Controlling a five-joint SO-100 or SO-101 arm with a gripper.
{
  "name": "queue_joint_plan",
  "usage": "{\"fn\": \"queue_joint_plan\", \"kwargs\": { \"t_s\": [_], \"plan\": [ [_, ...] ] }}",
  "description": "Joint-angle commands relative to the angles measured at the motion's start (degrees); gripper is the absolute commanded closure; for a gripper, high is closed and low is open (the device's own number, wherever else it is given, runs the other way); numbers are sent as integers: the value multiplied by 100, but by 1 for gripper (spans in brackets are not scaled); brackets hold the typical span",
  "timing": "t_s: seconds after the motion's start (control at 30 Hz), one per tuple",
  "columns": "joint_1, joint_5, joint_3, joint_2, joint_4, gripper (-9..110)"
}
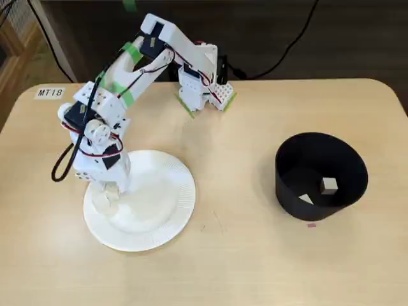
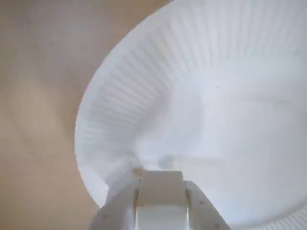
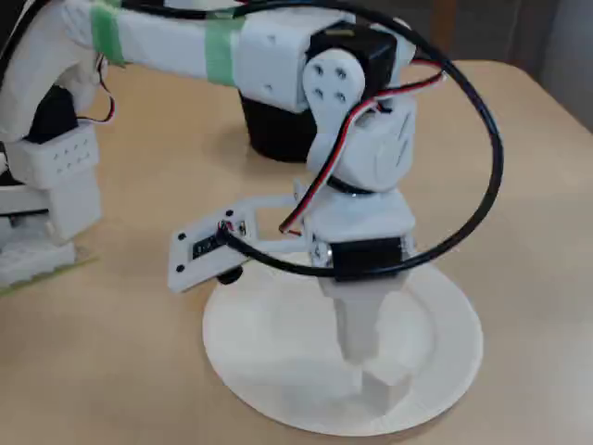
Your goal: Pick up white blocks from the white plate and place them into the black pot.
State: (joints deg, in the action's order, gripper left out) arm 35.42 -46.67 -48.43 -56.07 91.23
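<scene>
I see my gripper (image 2: 160, 194) clamped on a white block (image 2: 159, 190) low on the white plate (image 2: 144, 86); two blocks (image 1: 329, 185) sit in the black pot (image 1: 319, 153).

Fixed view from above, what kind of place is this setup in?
Probably a lab or workshop bench: a light wooden table bearing a label tag "MT18", a small white robot arm taped with green tape, and cables trailing behind it. Only a paper plate and black pot are laid out.
</scene>
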Motion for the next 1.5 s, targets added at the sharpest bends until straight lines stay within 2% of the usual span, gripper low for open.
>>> {"fn": "queue_joint_plan", "kwargs": {
  "t_s": [0.0,0.13,0.23,0.47,0.57,0.7,0.83,1.1,1.4,1.47],
  "plan": [
    [62,738,1415,-141,396,104],
    [-264,1767,1731,-1046,396,104],
    [-879,2707,1679,-1846,404,104],
    [-3542,4737,809,-3340,404,104],
    [-4843,5045,343,-3568,396,104],
    [-6196,4948,-545,-3700,141,104],
    [-7066,4904,-1556,-3779,-861,104],
    [-7682,4834,-2918,-3779,-2057,104],
    [-7550,4720,-3463,-3762,-2663,104],
    [-7523,4939,-3507,-3850,-2646,85]
  ]
}}
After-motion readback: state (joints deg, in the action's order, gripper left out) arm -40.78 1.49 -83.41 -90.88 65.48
